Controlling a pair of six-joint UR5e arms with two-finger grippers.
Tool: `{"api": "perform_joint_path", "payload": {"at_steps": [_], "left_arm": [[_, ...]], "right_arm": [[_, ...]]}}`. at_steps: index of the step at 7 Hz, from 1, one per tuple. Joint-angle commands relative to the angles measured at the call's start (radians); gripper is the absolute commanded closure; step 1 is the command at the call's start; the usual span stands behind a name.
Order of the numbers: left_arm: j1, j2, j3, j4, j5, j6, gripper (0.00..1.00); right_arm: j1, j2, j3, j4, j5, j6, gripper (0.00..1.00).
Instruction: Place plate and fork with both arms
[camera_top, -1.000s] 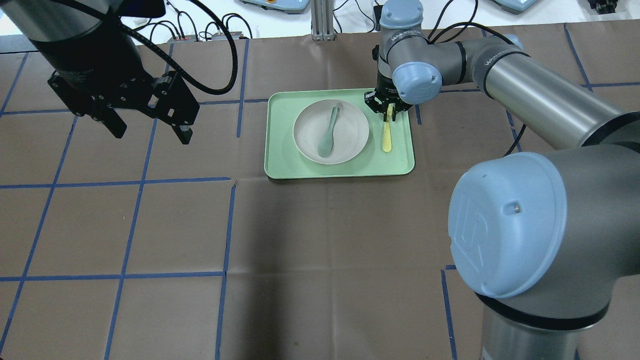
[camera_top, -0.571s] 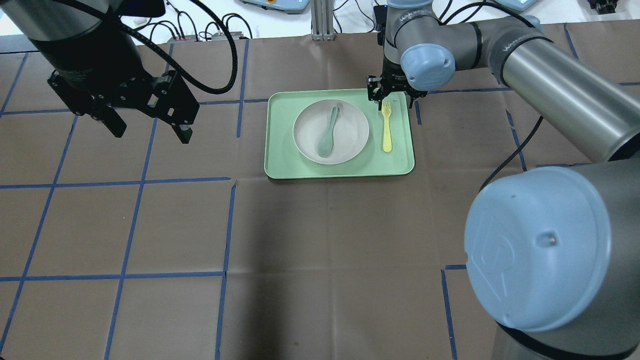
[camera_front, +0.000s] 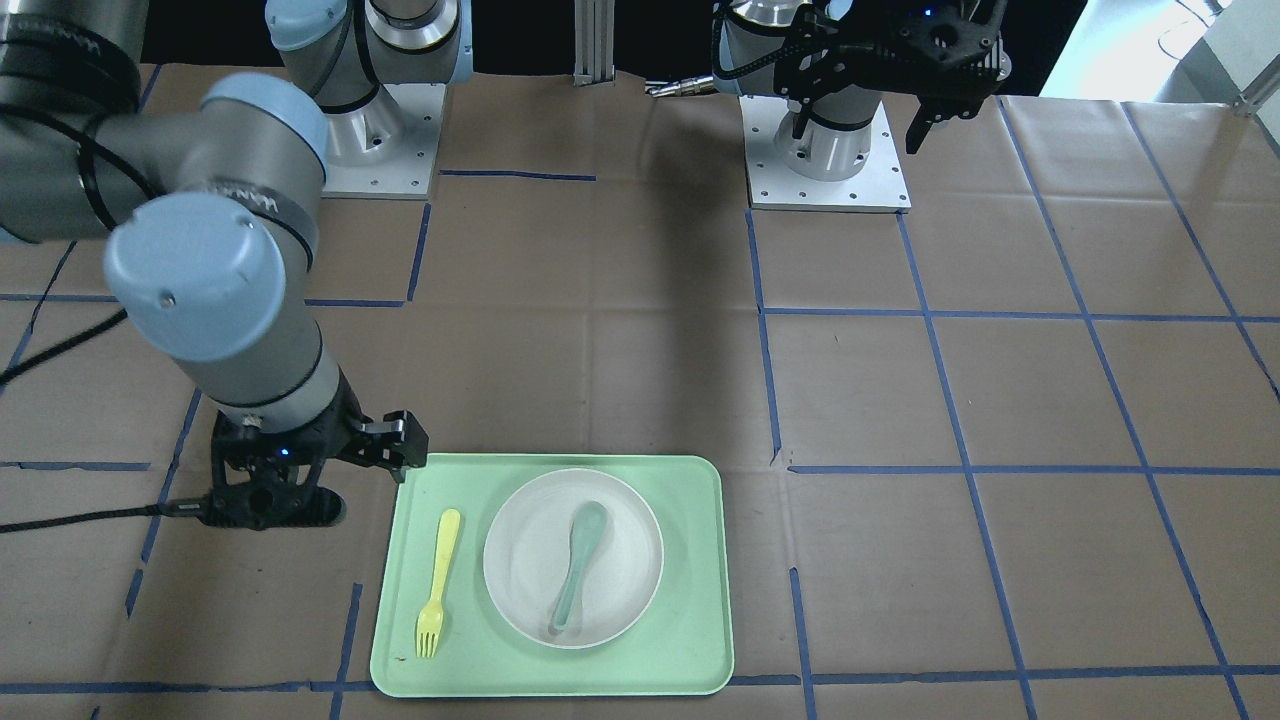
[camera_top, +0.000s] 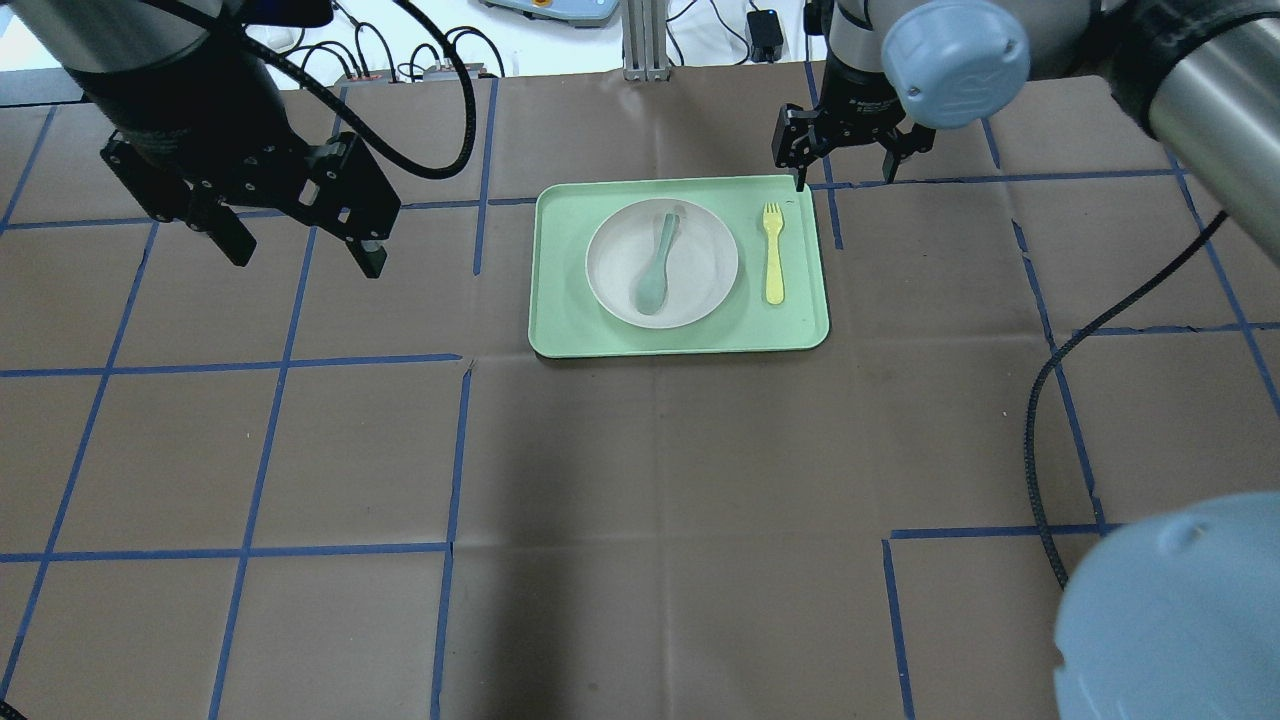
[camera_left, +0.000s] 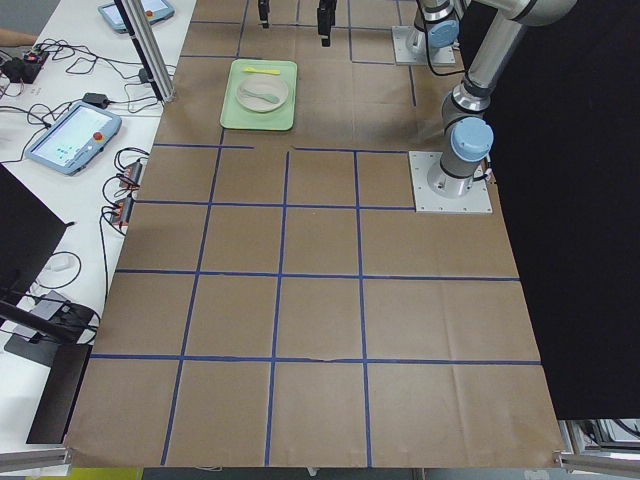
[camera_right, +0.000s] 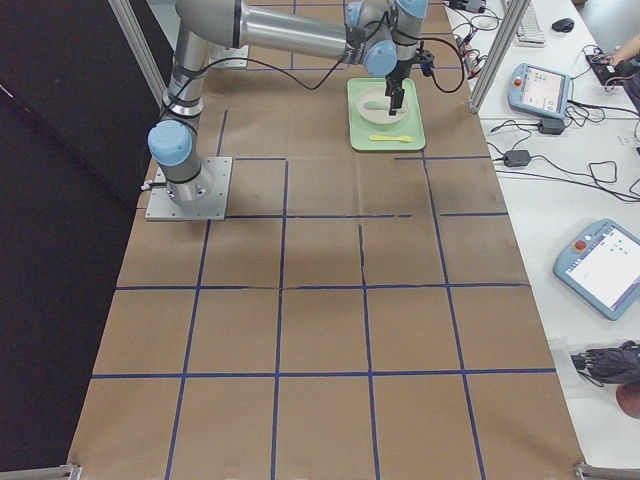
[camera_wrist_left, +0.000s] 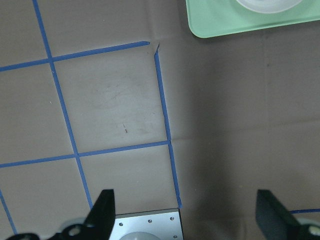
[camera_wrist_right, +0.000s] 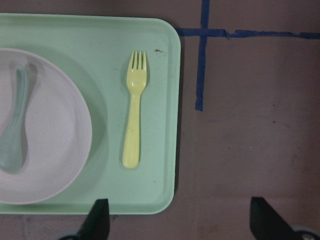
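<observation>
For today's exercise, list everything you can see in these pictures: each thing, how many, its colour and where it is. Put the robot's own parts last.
table: one, brown with blue tape lines, under everything.
tray: one, mint green, on the table's far half as seen from the robot.
plate: one, off-white, on the tray.
spoon: one, grey-green, lying in the plate.
fork: one, pale yellow, on the tray beside the plate on the robot's right, not touching it, tines pointing away from the robot.
control tablets: at least two, blue and white, on the white bench beside the table.
left gripper: one, black, open, empty, off to the tray's left.
right gripper: one, black, open, empty, by the tray side nearest the fork.
</observation>
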Motion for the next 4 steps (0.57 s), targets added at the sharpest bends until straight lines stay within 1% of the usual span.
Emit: {"api": "perform_joint_path", "payload": {"at_steps": [1,2,4], "left_arm": [[0.0,-0.002,-0.014,0.007,-0.006,-0.001,0.0],[0.0,-0.009,-0.023,0.02,-0.009,-0.004,0.0],[0.0,-0.012,-0.028,0.045,-0.001,-0.003,0.0]], "right_arm": [[-0.031,-0.197,0.103,0.081,-0.002,-0.02,0.0],[-0.035,-0.246,0.108,0.142,-0.004,-0.02,0.0],[-0.048,-0.31,0.137,0.182,0.001,-0.016,0.0]]}}
